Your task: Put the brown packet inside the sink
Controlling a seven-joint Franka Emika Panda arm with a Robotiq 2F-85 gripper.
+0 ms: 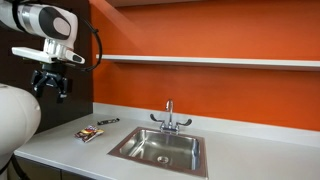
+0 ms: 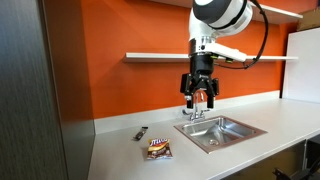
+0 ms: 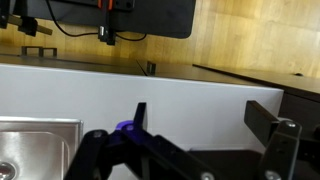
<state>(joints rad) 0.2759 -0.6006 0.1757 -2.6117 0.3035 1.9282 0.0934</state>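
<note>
The brown packet (image 1: pixel 89 133) lies flat on the grey counter to the left of the sink (image 1: pixel 160 150); it also shows in an exterior view (image 2: pixel 159 149). The sink (image 2: pixel 220 131) is a steel basin with a central drain and a chrome faucet (image 1: pixel 170 117) at its rear edge. My gripper (image 1: pixel 52 88) hangs high above the counter, well apart from the packet, fingers spread and empty; in an exterior view (image 2: pixel 199 98) it hangs above the faucet area. In the wrist view the two dark fingers (image 3: pixel 205 115) are wide apart with nothing between them; the packet is out of that view.
A thin dark pen-like object (image 1: pixel 107 122) lies on the counter beyond the packet, also in an exterior view (image 2: pixel 142 132). An orange wall with a white shelf (image 1: pixel 210 61) runs behind the counter. A sink corner (image 3: pixel 35 145) shows in the wrist view.
</note>
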